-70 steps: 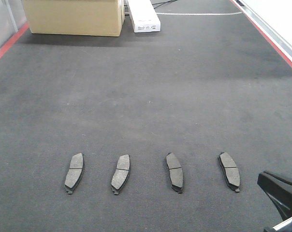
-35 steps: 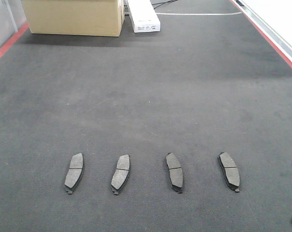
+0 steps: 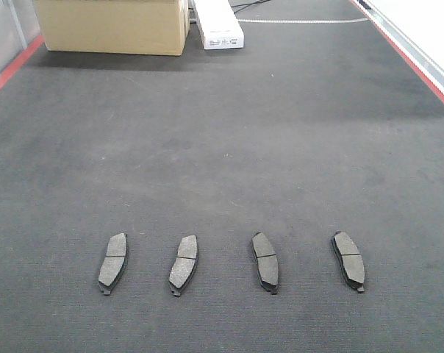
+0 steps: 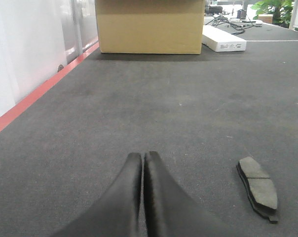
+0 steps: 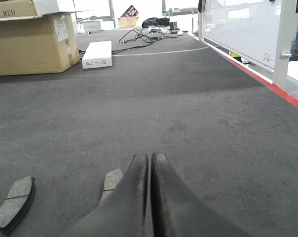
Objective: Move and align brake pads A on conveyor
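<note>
Several brake pads A lie in a side-by-side row on the charcoal conveyor (image 3: 222, 147), from the leftmost pad (image 3: 113, 262) through two middle pads (image 3: 183, 265) (image 3: 265, 262) to the rightmost pad (image 3: 349, 261). Neither gripper shows in the front view. My left gripper (image 4: 143, 155) is shut and empty low over the belt, with one pad (image 4: 258, 187) lying to its right. My right gripper (image 5: 149, 157) is also shut and empty. A pad (image 5: 112, 180) is partly hidden behind its left finger, and another pad (image 5: 13, 205) lies further left.
A cardboard box (image 3: 112, 26) and a flat white box (image 3: 218, 26) stand at the belt's far end. Red strips run along the right edge (image 3: 413, 66) and the left edge (image 3: 9, 70). Cables (image 5: 139, 34) lie beyond the white box.
My right gripper, seen at the lower right corner of the front view a second ago, has drawn back out of that view. The pads have not moved.
</note>
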You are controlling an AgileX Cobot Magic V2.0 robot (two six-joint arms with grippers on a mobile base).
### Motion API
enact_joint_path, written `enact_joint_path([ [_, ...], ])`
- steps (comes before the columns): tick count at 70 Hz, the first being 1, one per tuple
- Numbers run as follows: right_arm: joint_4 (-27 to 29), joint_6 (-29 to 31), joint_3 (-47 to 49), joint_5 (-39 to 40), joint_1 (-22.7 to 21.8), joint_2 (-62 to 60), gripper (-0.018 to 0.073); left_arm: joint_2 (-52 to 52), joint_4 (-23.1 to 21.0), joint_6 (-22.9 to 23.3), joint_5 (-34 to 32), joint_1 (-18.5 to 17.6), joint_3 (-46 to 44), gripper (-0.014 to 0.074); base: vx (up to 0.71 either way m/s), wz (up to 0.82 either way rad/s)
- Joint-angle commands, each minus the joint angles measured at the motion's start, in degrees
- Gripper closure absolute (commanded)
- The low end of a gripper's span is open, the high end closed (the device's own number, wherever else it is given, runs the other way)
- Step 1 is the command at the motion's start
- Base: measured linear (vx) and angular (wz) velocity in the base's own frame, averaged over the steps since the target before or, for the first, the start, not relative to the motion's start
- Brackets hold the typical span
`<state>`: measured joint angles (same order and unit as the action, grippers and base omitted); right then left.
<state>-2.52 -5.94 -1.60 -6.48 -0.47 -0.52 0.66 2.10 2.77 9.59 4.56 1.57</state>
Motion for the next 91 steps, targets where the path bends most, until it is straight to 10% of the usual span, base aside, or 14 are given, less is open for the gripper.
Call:
enact_joint_path([
  [1, -0.65, -0.02, -0.39, 3.80, -0.23, -0.65, 0.0560, 0.75, -0.12, 0.54, -4.28, -0.49, 1.54, 0.0603, 0.00, 0.00],
  [91, -0.41, -0.02, -0.32, 3.75, -0.29, -0.65, 0.0560, 0.75, -0.12, 0.54, -4.28, -0.49, 1.54, 0.0603, 0.00, 0.00],
])
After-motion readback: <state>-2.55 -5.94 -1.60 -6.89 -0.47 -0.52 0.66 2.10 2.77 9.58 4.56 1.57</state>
